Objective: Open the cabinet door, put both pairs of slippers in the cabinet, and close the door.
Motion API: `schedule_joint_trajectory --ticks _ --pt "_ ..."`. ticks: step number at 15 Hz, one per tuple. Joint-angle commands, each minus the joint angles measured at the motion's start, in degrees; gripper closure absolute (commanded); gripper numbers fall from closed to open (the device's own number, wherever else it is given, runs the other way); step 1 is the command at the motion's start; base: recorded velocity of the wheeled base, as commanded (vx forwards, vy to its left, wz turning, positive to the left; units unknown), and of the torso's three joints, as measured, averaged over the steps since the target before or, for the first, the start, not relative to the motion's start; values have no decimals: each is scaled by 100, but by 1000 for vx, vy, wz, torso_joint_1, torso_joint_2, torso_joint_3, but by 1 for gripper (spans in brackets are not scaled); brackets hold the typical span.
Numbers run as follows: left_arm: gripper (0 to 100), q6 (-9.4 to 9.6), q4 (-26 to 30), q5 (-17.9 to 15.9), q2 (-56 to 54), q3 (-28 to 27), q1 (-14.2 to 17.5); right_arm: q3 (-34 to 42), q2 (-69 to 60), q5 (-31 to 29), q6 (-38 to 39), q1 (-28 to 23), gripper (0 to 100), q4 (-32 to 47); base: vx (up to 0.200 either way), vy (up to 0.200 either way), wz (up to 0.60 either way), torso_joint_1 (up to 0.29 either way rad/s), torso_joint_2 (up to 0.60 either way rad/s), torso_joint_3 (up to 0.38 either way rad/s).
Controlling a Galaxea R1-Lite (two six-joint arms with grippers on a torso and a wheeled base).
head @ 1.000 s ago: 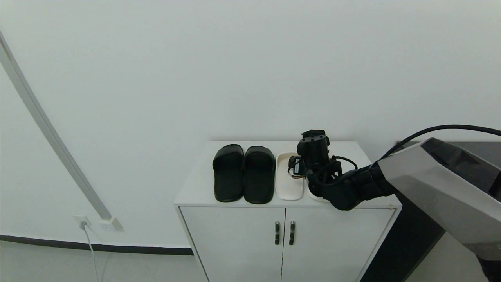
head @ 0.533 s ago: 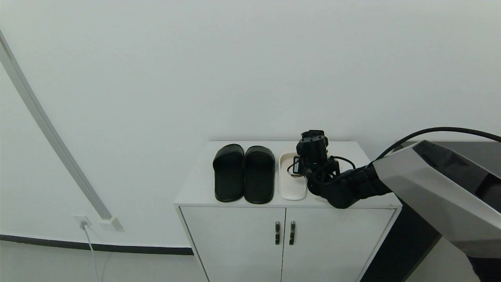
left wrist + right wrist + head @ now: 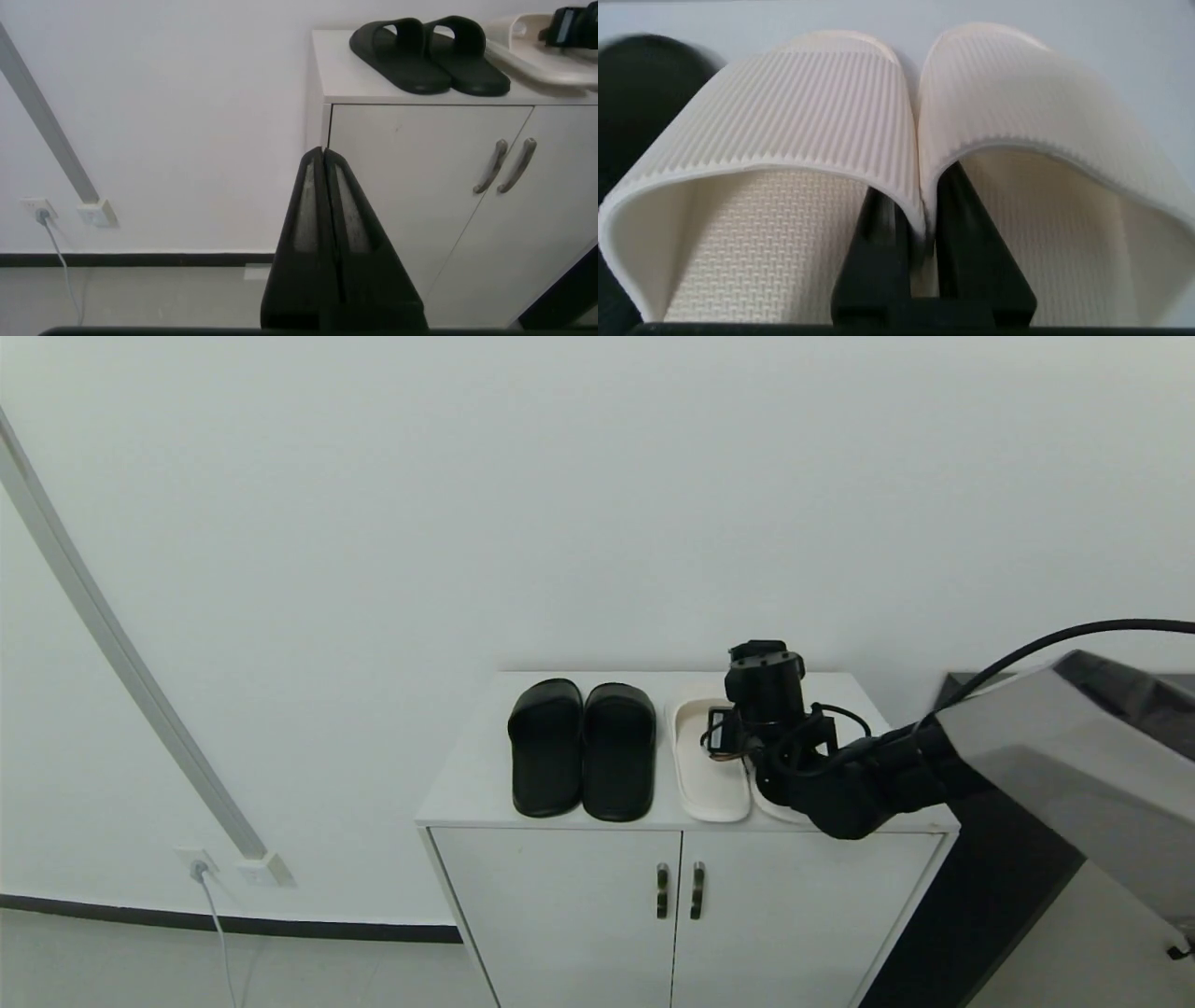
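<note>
Our right gripper (image 3: 920,229) pinches the touching inner walls of the white slippers (image 3: 808,121), a finger inside each, so we can lift both together (left gripper (image 3: 324,168) closed tight, empty).

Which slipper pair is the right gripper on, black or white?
The white pair: the right gripper has one finger inside each slipper, pinching their inner walls together. The black pair sits untouched, nearer the left edge of the cabinet.
</note>
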State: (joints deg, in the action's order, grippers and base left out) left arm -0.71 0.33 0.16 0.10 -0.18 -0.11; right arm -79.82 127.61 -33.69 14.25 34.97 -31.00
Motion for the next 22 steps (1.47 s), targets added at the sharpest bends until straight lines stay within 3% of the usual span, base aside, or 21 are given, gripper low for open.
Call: schedule_joint_trajectory --ticks 1,5,9,19,22 --pt "100 0 2 2 8 1 2 1373 -1546 698 -133 132 100 -257 0 0 0 0 0 0" --pt "100 0 2 2 8 1 2 3219 -2917 2086 -687 343 100 -987 0 0 0 0 0 0" --pt "100 0 2 2 8 1 2 4282 -3744 3141 -810 598 100 -1031 0 0 0 0 0 0" --pt "100 9 2 -7 8 1 2 5029 -4271 3783 -827 923 100 -996 0 0 0 0 0 0" --pt "100 9 2 -16 8 1 2 5126 -4297 3818 -898 923 100 -1004 -200 0 0 9 6 2"
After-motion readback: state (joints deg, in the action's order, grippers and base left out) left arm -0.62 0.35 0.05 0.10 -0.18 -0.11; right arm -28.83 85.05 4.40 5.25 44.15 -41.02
